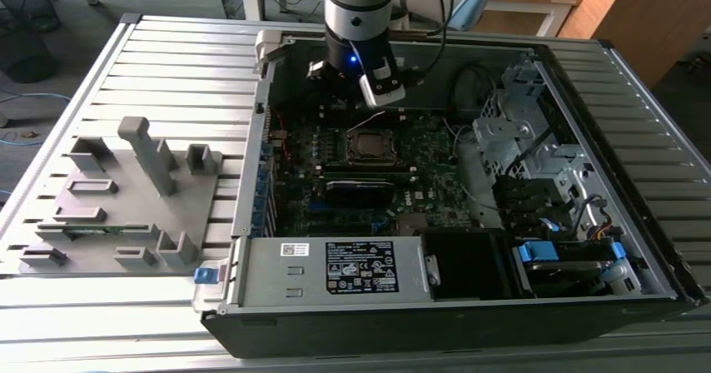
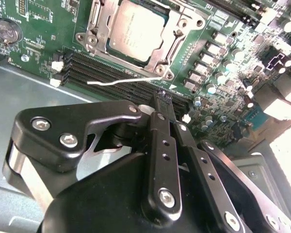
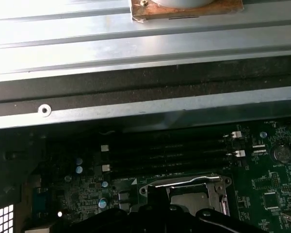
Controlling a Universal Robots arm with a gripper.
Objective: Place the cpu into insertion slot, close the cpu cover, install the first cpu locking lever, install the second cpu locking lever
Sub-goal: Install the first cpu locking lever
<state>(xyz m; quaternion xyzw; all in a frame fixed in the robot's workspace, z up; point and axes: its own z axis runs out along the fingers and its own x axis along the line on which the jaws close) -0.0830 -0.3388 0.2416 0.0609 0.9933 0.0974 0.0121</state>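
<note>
The hand (image 2: 163, 97) is clenched, its fingers pressed together with nothing seen between them. Its tip hangs over the memory slots (image 2: 111, 68), near the slot (image 1: 351, 145). The cpu (image 2: 136, 29) sits in the slot, and the cover (image 2: 98, 25) appears to lie down around it. A lever (image 2: 119, 80) lies loose between tip and socket.

The likely trouble is that wire. It is thin, round and springy, so a shut tip pushing off-centre could slip and scrape the board (image 2: 34, 34) or bend the wire. If the cover is not flat, clamping would load the chip unevenly.

The cpu top is dull, smooth grey metal. The cover is thin stamped silvery plate with a square window. The board is dark green, studded with small cylinders. The hand is matte black with bolted links.
</note>
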